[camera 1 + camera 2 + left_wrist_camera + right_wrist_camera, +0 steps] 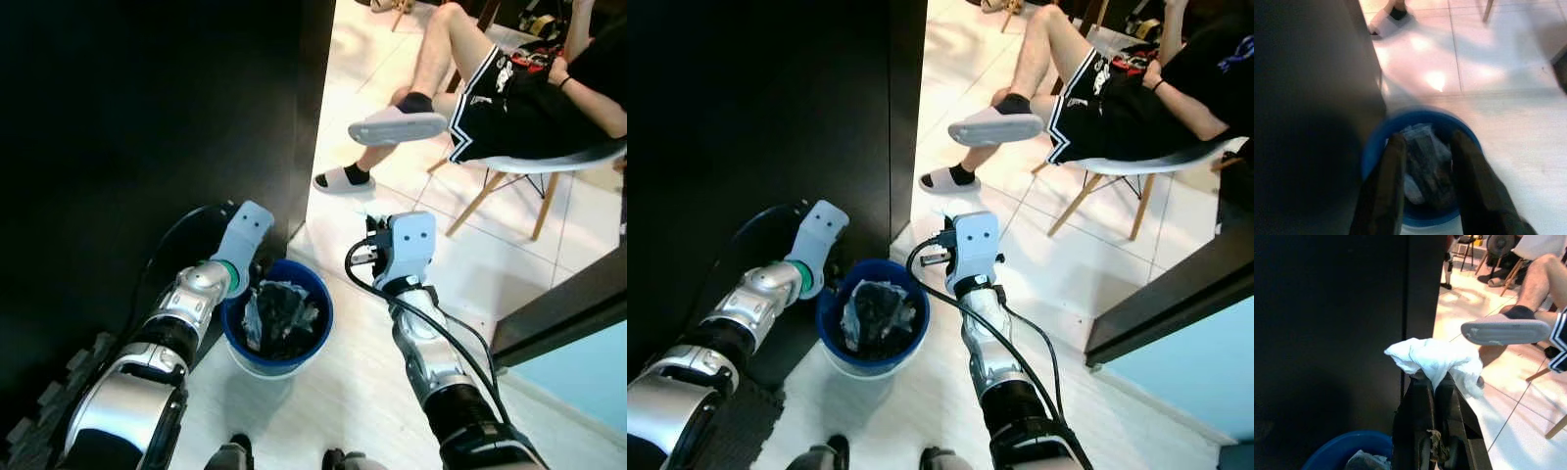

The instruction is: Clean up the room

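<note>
Silver-armed humanoid with black cabling

The left arm (157,343) and right arm (441,372) have polished silver shells with black joint bands; the left carries a green ring near the wrist. Each ends in a pale grey wrist block with two small dark screws. Black cables loop along the right arm. The fingers (1386,191) are long and black.

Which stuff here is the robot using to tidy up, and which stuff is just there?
For the job:
- white tissue, pinched in the right gripper
- blue bin with rubbish in it
- left gripper, open over the bin

Just there:
- person sitting on a white chair
- black cabinet
</note>
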Robot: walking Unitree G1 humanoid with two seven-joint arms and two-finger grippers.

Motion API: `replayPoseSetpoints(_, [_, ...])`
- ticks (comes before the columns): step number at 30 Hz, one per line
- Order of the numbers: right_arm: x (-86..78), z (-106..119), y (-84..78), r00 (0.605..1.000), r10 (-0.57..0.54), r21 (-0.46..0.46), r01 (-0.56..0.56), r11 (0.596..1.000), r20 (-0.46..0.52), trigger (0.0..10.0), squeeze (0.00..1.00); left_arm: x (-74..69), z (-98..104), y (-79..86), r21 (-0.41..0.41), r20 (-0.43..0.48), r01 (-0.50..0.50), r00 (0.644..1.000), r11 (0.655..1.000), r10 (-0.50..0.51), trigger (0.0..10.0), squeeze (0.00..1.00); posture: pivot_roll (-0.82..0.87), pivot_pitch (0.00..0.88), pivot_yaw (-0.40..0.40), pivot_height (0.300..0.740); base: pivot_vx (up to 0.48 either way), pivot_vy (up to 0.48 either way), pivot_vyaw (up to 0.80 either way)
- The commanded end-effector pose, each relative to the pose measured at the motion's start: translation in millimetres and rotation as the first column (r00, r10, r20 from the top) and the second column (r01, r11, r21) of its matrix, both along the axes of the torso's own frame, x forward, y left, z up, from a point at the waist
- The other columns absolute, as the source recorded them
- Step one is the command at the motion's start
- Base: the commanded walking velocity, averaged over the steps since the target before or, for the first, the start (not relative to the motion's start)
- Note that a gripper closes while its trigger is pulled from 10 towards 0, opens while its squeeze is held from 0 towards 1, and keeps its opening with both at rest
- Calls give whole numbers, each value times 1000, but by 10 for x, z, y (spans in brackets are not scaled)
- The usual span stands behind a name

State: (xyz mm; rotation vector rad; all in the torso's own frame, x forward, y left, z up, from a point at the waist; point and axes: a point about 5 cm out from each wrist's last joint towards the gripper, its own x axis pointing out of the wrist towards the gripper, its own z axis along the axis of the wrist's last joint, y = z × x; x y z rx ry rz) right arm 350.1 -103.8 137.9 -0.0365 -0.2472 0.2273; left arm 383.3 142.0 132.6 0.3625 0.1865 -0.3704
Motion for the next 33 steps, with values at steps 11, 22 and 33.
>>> replayPoseSetpoints(11, [120,-200,446,950,210,-66,-231,971,-232,10000,0,-881,170,262,-54,299,-144,942,988,153,10000,0,236,257,-78,740,0,0,0])
replayPoseSetpoints(22, [250,-55,573,951,154,-97,-186,978,-268,10000,1000,-1363,277,331,-72,304,-202,928,977,215,10000,0,345,304,-105,740,0,0,0])
replayPoseSetpoints(33, [407,232,433,988,-13,-178,-15,984,-156,10000,0,-1436,379,338,-56,280,-221,933,974,227,10000,0,355,286,-90,740,0,0,0])
